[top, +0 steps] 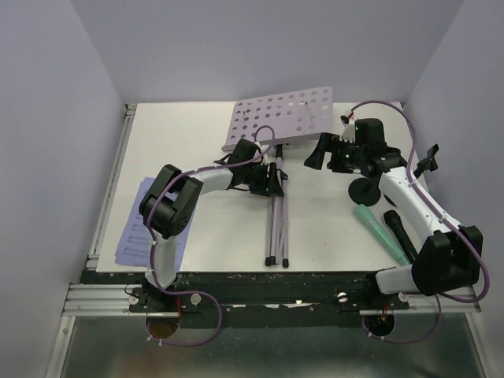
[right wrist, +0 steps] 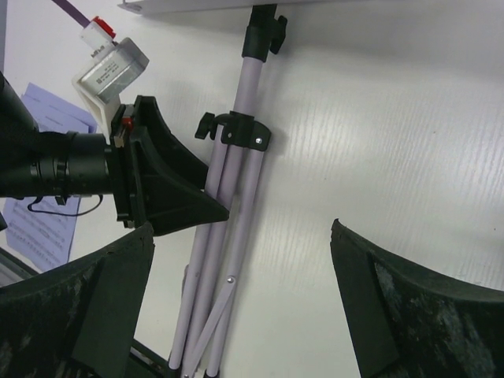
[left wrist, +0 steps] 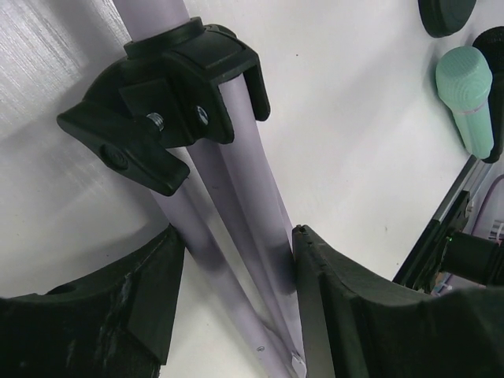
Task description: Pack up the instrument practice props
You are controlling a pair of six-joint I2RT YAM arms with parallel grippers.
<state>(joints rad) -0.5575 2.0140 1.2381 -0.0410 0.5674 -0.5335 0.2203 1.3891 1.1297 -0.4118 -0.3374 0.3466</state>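
Observation:
The lilac tripod (top: pixel 277 224) lies folded on the table, its pale perforated desk (top: pixel 283 114) at the far end. My left gripper (top: pixel 274 179) (left wrist: pixel 236 236) is shut on the bundled legs (left wrist: pixel 228 181) just below the black collar (left wrist: pixel 169 87), a pad against each side. To the right, my right gripper (top: pixel 319 151) (right wrist: pixel 242 228) hovers open above the legs (right wrist: pixel 236 189), holding nothing. Lying at the right are the mint-green microphone (top: pixel 378 227) (left wrist: pixel 466 94) and the black microphone (top: pixel 400 235). A black round base (top: pixel 366 189) stands beside them. Sheet-music pages (top: pixel 134 236) (right wrist: pixel 43 213) lie under my left arm.
The tripod's feet reach the table's near edge (top: pixel 276 272). My right arm (top: pixel 417 197) runs beside the microphones. A metal rail (top: pixel 106 197) runs along the table's left side, and walls close in the back and sides.

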